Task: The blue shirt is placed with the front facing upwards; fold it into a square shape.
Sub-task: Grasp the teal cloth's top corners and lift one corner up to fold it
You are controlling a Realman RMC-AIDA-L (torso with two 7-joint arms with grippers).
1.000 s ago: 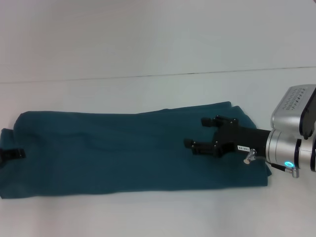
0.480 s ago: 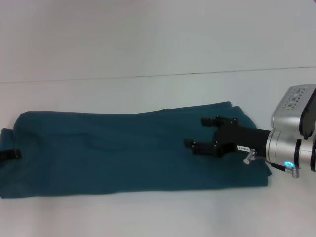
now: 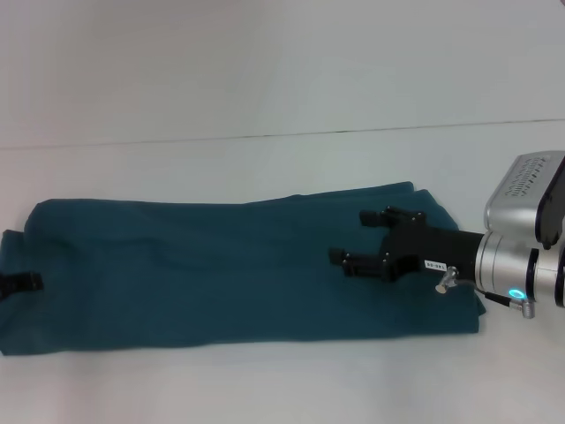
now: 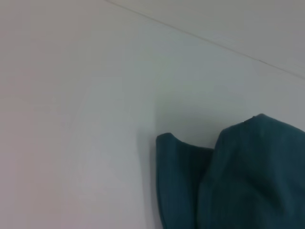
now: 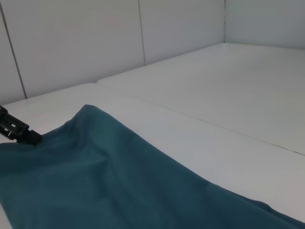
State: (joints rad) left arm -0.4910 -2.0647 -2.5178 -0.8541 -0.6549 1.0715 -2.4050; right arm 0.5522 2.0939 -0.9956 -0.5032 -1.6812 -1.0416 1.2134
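Hovering open-fingered at centre right of the head view, the right hand (image 3: 351,237) sits over the dark teal-blue cotton shirt (image 3: 212,269), a long band across the white desk (image 3: 265,106). The left hand (image 3: 19,283), at the left edge, has an unreadable finger state. Judged step: lengthwise folds done; next, grasp one end and fold across.

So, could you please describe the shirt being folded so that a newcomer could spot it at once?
On the white table, a long dark teal-blue cotton shirt lies folded into a flat band across the near half. The right gripper hovers open over its right end; the left gripper sits at its left edge. It is the only cloth there.
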